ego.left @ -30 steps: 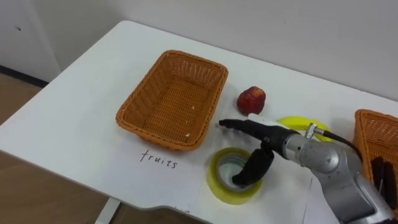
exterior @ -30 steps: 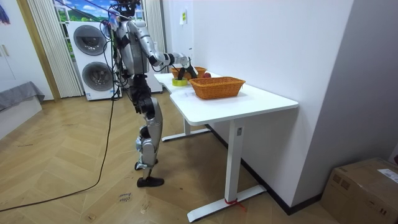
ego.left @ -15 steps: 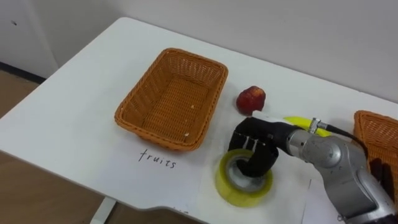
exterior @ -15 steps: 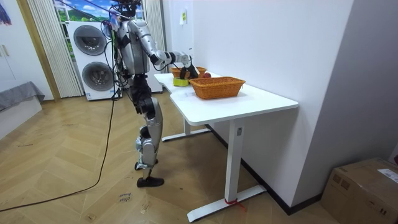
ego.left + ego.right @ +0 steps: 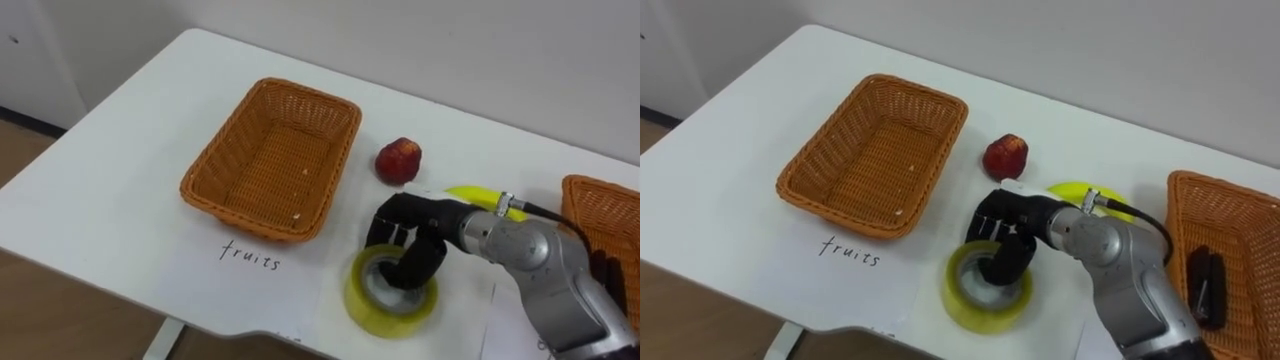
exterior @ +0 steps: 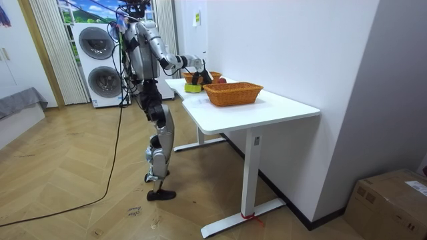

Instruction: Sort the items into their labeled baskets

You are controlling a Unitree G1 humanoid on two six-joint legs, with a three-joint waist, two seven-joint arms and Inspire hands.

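A yellow tape roll lies near the table's front edge. My right hand is shut on it, the thumb down in the roll's hole and the fingers curled over its far rim. A red apple rests just behind the hand. A yellow fruit is partly hidden behind my wrist. The empty wicker fruit basket stands to the left. At the right edge, a second wicker basket holds a black office item.
A handwritten "fruits" label lies in front of the left basket. The white table stands against a wall, and I stand at its long front side in the room view's left. Washing machines are behind me.
My right hand's fingers were stretched out over the tape roll a second ago; they have since curled round its rim. The roll has shifted slightly with the hand.
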